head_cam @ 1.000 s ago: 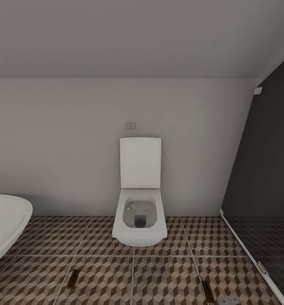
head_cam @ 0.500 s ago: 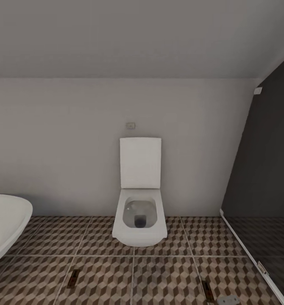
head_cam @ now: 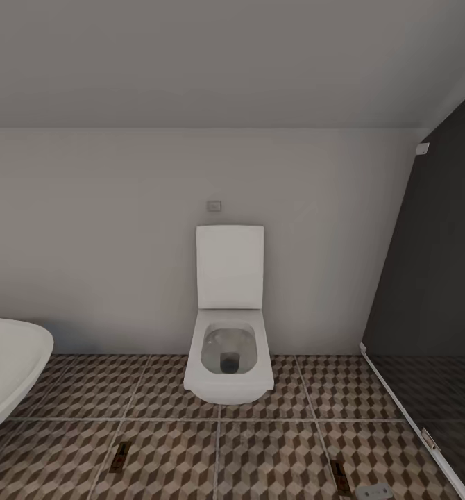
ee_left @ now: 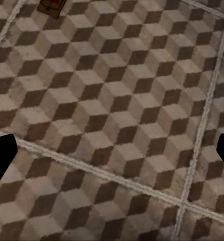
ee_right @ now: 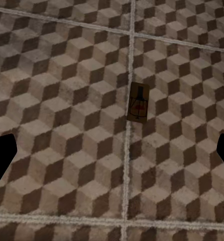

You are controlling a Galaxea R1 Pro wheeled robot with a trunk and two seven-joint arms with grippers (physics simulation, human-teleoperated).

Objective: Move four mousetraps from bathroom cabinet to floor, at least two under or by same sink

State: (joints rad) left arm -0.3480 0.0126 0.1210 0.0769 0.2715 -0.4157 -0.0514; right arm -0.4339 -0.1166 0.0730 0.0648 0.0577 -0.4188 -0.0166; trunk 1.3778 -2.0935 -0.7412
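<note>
Done: 2 mousetraps (head_cam: pixel 121 456) (head_cam: pixel 340 478) lie on the bathroom floor (head_cam: pixel 274 458), lower frame.
Left: 2 more; sink placement unconfirmed.
Claws: both spread, empty.

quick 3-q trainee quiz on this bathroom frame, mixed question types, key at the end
1. True or false: the toilet has its lid down.
2. How many mousetraps lie on the bathroom floor in the head view? A) none B) two C) four
3. Fill in: in the right wrist view, the mousetrap lies beside a pale ___ line.

Key:
1. False; the lid stands up against the wall.
2. B; one at left, one at right.
3. Grout.
</note>
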